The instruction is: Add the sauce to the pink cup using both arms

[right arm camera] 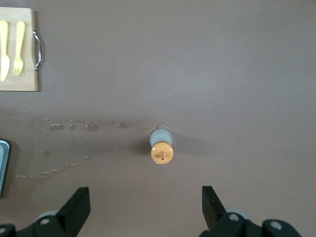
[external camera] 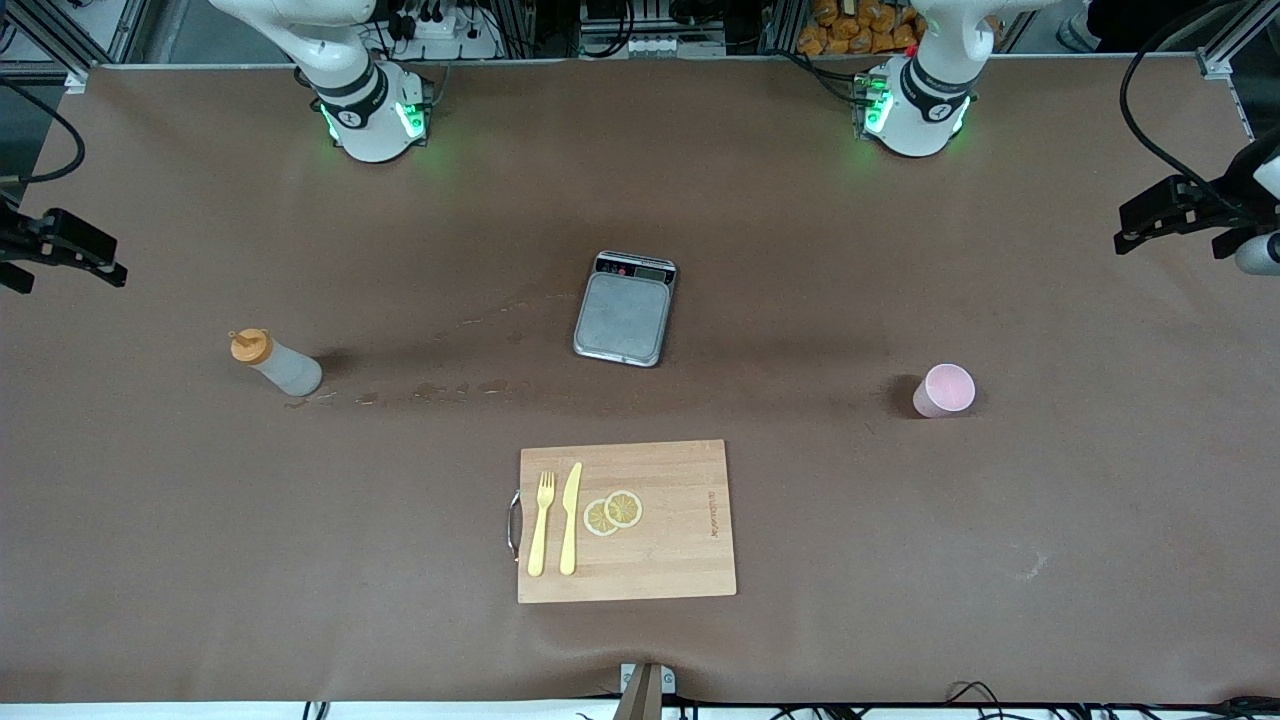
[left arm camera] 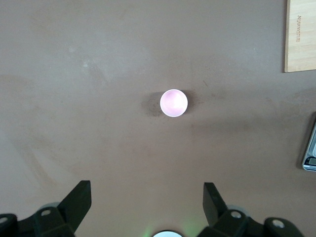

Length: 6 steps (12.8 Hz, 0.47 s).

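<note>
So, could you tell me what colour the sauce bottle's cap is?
Orange, on the sauce bottle; clearest in the right wrist view.

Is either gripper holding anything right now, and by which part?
Nothing is held. The left gripper hangs open over the pink cup, the right gripper over the sauce bottle.

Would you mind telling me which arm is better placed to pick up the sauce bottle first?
The right arm: its open right gripper hangs above the sauce bottle, while the left gripper hangs above the pink cup.

A kitchen scale (external camera: 625, 309) sits mid-table; nearer the camera, a wooden cutting board (external camera: 660, 560) holds a yellow fork (external camera: 541, 522), knife (external camera: 570, 518) and two lemon slices (external camera: 613, 513).
</note>
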Tool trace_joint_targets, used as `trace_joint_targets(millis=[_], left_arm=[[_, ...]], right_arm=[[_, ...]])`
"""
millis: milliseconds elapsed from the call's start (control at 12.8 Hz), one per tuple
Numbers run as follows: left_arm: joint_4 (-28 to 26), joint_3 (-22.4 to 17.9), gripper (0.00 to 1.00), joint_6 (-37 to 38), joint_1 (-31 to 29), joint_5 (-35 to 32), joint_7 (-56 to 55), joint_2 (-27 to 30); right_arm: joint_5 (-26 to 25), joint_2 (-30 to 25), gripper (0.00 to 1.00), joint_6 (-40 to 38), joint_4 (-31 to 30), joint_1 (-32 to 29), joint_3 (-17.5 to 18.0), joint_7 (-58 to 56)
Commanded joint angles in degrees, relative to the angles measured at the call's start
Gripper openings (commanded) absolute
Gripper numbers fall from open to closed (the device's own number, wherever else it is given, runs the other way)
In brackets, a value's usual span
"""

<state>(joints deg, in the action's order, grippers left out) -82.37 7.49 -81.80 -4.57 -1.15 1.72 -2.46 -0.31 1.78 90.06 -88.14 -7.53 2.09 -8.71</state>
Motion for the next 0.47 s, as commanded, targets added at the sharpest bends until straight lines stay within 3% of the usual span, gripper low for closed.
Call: trace_joint_targets(millis=[0,234,390], left_arm=[[0.55,0.15,1.00,1.11,-0.35,0.18,0.83,0.26],[-0.68,0.15,1.00,0.59,-0.53,0.45,0.57,-0.71],[-4.53,0.07,1.00,-2.91,-0.71,2.28,0.30,-0.97]], right_arm=[[0.48,3.83,1.00,0.11,1.04,-3.27,0.29,-0.34],[3.99,10.33,1.00,0.03,3.93,-6.88,0.29,-0.34],[4.52,13.76,1.00,0.11,4.73,-8.81,0.29,0.18]])
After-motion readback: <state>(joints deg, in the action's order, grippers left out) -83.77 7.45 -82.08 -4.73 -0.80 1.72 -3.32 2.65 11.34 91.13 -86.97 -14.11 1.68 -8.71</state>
